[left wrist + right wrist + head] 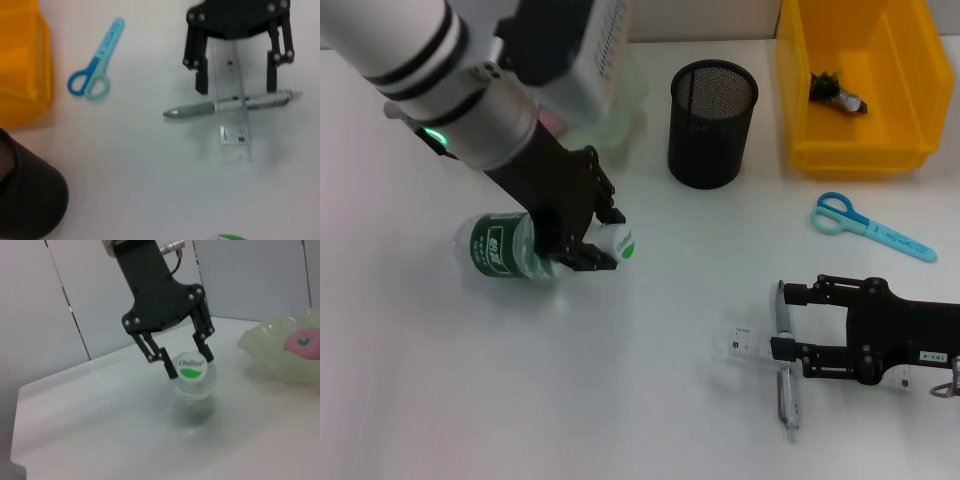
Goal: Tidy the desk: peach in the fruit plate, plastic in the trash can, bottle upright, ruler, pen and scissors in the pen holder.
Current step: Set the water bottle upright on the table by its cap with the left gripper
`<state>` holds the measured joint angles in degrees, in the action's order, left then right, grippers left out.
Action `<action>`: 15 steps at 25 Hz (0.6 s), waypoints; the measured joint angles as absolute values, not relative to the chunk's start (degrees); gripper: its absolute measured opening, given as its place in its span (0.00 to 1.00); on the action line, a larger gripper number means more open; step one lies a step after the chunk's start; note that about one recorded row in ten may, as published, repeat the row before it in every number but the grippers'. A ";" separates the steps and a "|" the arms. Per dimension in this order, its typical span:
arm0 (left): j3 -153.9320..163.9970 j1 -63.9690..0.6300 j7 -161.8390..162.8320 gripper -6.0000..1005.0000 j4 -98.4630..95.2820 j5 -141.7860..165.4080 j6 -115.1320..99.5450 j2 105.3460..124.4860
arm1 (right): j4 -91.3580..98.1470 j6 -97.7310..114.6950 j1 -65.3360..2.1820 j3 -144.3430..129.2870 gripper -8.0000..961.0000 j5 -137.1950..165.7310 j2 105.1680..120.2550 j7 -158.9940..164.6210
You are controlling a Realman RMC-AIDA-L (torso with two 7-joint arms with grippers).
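The left gripper (588,238) is straddling the neck of the bottle (510,250), which is tilted at the left of the desk (620,400) with its white cap (617,241) raised and pointing right. Its jaws are standing partly open on either side of the cap; in the right wrist view the fingertips (171,371) are flanking the cap (192,369), and whether they are already pressing on it cannot be told. The bottle is not yet upright.

The right gripper (782,322) is hovering at the near right with its jaws wide open over the pen (786,385), which is lying across the clear ruler (748,345). Both are resting on the desk, ungripped.

Farther out, the scissors (870,226) are lying to the right, nearer than the yellow bin (860,150). The mesh pen holder (712,125) is standing at the far centre, and the fruit plate (260,347) with the peach (302,342) in it is sitting behind the left arm.

The likely trouble is the grip at the neck: a round, smooth bottle could roll or swing down from a hold so close to the cap. On the right, closing on the crossed pen and ruler could catch both, or skid the thin ruler away.
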<state>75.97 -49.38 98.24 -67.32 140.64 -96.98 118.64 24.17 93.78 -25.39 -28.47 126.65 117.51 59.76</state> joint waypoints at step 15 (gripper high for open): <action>60.16 -48.09 95.68 0.44 -64.77 135.71 -99.62 118.22 | 24.17 93.78 -25.46 -29.09 0.78 126.65 117.42 59.46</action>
<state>60.16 -48.09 95.68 -64.77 135.71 -99.62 118.22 24.17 93.78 -25.46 -29.09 126.65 117.42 59.46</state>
